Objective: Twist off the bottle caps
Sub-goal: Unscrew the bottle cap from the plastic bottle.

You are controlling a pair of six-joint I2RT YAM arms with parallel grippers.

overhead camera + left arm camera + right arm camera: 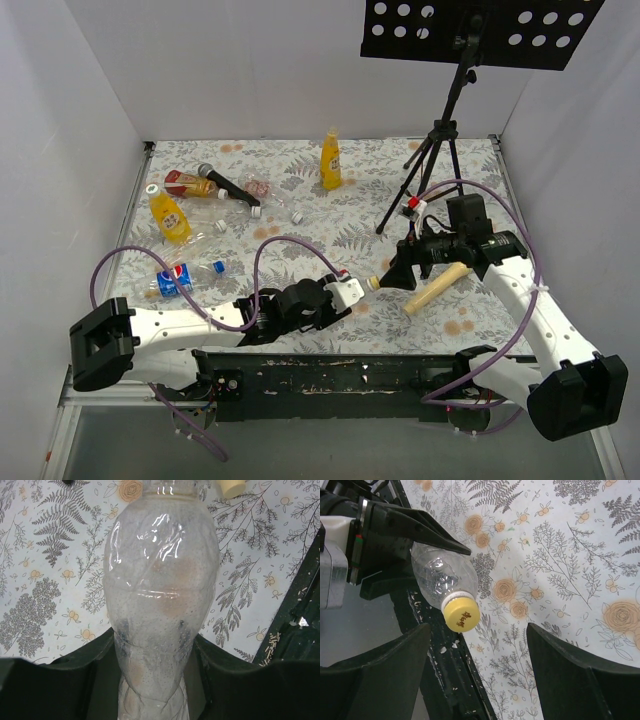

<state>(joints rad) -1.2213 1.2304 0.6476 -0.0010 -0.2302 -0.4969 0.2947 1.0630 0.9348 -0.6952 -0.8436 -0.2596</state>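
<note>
The left gripper point(345, 292) is clamped on the body of a clear plastic bottle point(160, 590), holding it off the floral table point(300, 215) near the front edge, neck pointing right toward the other arm. Its yellow cap point(461, 616) is on the neck and faces the right gripper point(477, 655), whose jaws stand wide apart on either side of the cap, not touching it.

The bottle looks empty and thin-walled, so it is probably very light and soft; its body is already creased where the left fingers point(60, 685) pinch it, and a harder squeeze would likely crumple it or let it twist. The cap is the stiff part: small, round, probably ribbed at the rim. The best hold for the right claw seems to be square across the cap's sides, with the bottle braced low on its body.

Other bottles point(168, 215) lie well apart at the far left.
</note>
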